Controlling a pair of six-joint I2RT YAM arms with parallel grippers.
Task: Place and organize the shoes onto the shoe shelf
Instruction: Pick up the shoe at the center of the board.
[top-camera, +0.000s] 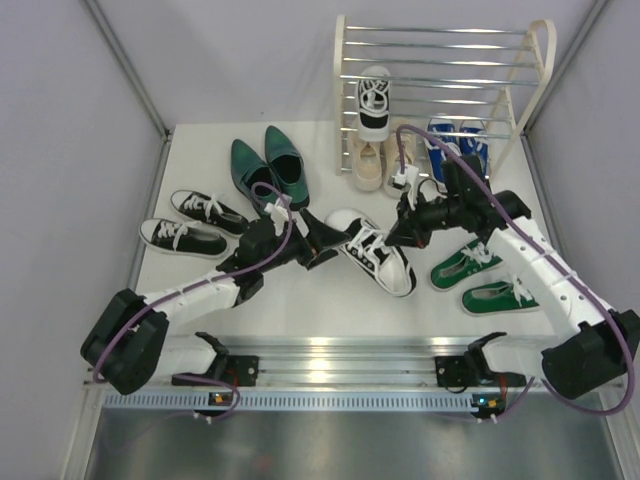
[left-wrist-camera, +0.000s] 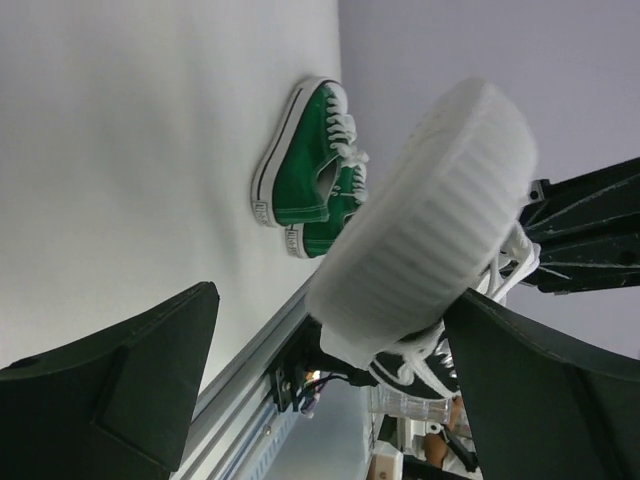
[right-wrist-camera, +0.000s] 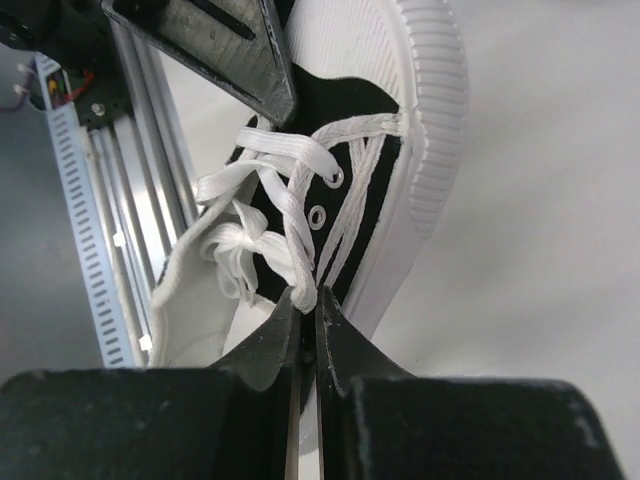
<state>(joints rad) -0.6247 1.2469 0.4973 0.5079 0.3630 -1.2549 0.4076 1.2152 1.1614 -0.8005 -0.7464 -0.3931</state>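
The black-and-white sneaker (top-camera: 375, 262) is at the middle of the bench (top-camera: 290, 305), between the two arms. The right jaws are pinched almost shut on its white lace (right-wrist-camera: 285, 215), just beside the tongue. The left jaws stand wide apart around its ribbed white toe end. The shoe fills much of that view, so I cannot tell whether either finger (left-wrist-camera: 110, 390) touches the rubber. Another black-and-white sneaker (top-camera: 374, 100) sits on the shoe shelf (top-camera: 343, 60) at the back, right of centre. Beige lace-ups (top-camera: 368, 160) and blue sneakers (top-camera: 455, 140) lie partly hidden under its bars.
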